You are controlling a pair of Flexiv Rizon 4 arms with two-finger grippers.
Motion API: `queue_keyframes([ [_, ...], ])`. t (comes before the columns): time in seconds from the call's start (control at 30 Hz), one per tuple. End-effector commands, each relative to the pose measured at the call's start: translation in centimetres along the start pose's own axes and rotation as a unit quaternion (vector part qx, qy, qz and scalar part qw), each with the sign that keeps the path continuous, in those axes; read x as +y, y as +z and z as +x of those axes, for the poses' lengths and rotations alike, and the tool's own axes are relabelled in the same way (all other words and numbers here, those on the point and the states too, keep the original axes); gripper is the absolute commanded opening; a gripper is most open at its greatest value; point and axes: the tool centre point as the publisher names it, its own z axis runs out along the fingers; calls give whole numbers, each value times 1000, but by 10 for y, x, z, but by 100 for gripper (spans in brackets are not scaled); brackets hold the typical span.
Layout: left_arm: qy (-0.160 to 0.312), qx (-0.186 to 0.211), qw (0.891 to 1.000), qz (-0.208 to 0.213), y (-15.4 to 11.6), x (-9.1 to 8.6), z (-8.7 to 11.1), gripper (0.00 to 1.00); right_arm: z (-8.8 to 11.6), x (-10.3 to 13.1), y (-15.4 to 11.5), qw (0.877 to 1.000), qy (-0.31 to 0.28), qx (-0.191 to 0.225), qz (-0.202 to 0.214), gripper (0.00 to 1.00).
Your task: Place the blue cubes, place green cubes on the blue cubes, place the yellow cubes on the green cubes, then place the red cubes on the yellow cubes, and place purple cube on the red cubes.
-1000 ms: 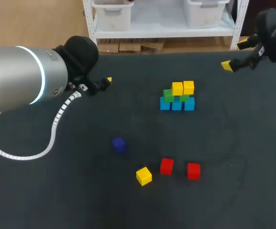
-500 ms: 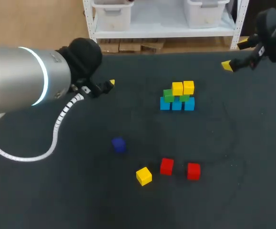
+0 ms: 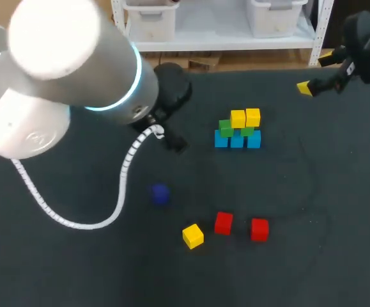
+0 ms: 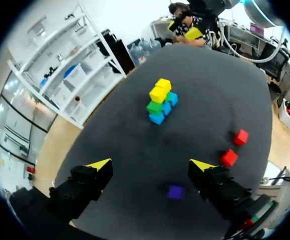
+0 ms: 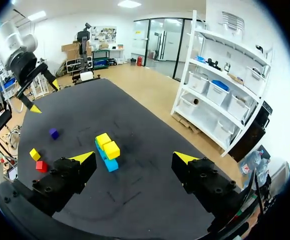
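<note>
Left gripper [image 4: 151, 165] spread wide, empty, purple cube [image 4: 175, 191] on the table ahead between its fingers; in the head view the left arm [image 3: 76, 77] only partly hides those fingers. Right gripper [image 5: 133, 158] also apart, empty, well away from the stack [image 3: 238, 131], whose green cubes are partly covered by yellow ones. Red cubes [image 3: 223, 222] and loose yellow cube [image 3: 193, 235] lie apart from it.

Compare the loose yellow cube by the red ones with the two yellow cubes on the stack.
The loose yellow cube lies on the table; the stacked yellow cubes rest on green cubes. The loose yellow cube is turned askew and stands apart from the nearest red cube; the stacked yellow cubes sit in line with the stack, side by side and touching. All share the same yellow and look alike in size.
</note>
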Motion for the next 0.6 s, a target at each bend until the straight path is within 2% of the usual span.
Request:
queue_keyframes([
  [0.03, 3, 32, 999, -6, 5, -22, 1, 100, 1, -1, 1, 1000, 0, -2, -3, 100],
  [0.13, 15, 53, 998, 11, 16, -41, 8, 100, 1, -1, 1, 1000, 0, -2, -3, 100],
  [0.23, 21, 66, 996, 53, 29, -62, 20, 100, 1, -1, 1, 1000, 0, -2, -3, 100],
  [0.3, 46, 96, 993, 49, 40, -73, 31, 100, 1, -1, 1, 1000, 0, -2, -3, 100],
  [0.33, 44, 103, 992, 61, 47, -78, 39, 100, 1, -1, 1, 1000, 0, -2, -3, 100],
  [0.4, 23, 96, 991, 88, 55, -84, 50, 100, 1, -1, 1, 1000, 0, -2, -3, 100],
  [0.6, 23, 101, 989, 108, 60, -95, 60, 100, 1, -1, 1, 1000, 0, -2, -3, 100],
])
